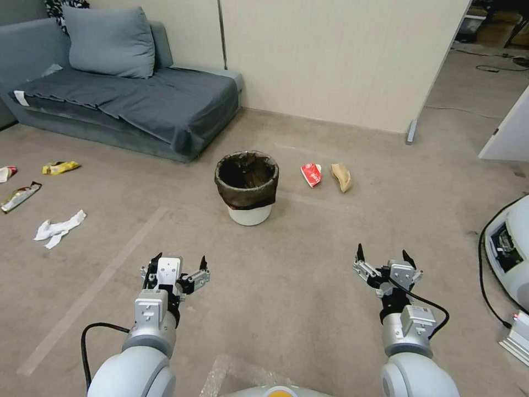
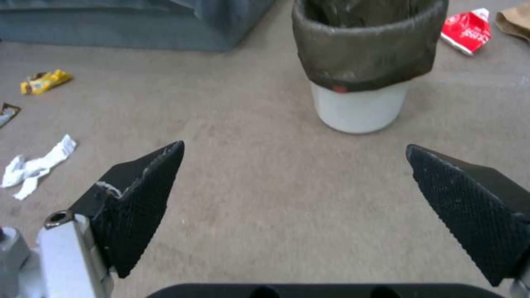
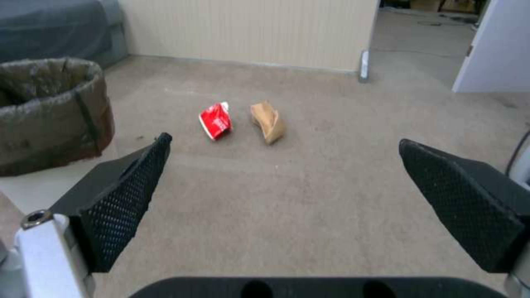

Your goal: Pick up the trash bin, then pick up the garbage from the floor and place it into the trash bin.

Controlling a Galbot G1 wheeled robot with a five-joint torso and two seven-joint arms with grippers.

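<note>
The small round white plastic trash bin (image 1: 247, 187), lined with a dark bag folded over its rim, stands upright on the beige carpeted floor (image 1: 308, 264) at about twelve o'clock from the robot, in front of the grey-blue fabric sofa (image 1: 127, 94). Nothing has hold of it, so by my reading the first step, picking up the bin, is not yet done.

The left claw (image 1: 179, 264) hangs above the carpet at about eleven o'clock, its black textured fingers (image 2: 140, 198) spread wide and holding nothing; in the left wrist view the bin stands ahead of it and off to one side, well apart. The right claw (image 1: 386, 259) hangs at about one o'clock, equally wide open and empty.

The garbage lies in two groups. Just beside the bin, at its three o'clock, are a crumpled red-and-white paper cup (image 1: 312, 174) and a tan paper bag (image 1: 342, 177), close together but apart. Far off at the robot's ten o'clock lie a white tissue (image 1: 58, 228), a yellow snack wrapper (image 1: 60, 167), a long dark-and-gold wrapper (image 1: 20, 197) and a small red-and-white scrap (image 1: 6, 173) at the picture's edge.

The next move probably calls for one claw to reach forward and down to the bin's rim and close on the rim wall through the bag. The loose liner may slip, so the grip should take the plastic edge too.
</note>
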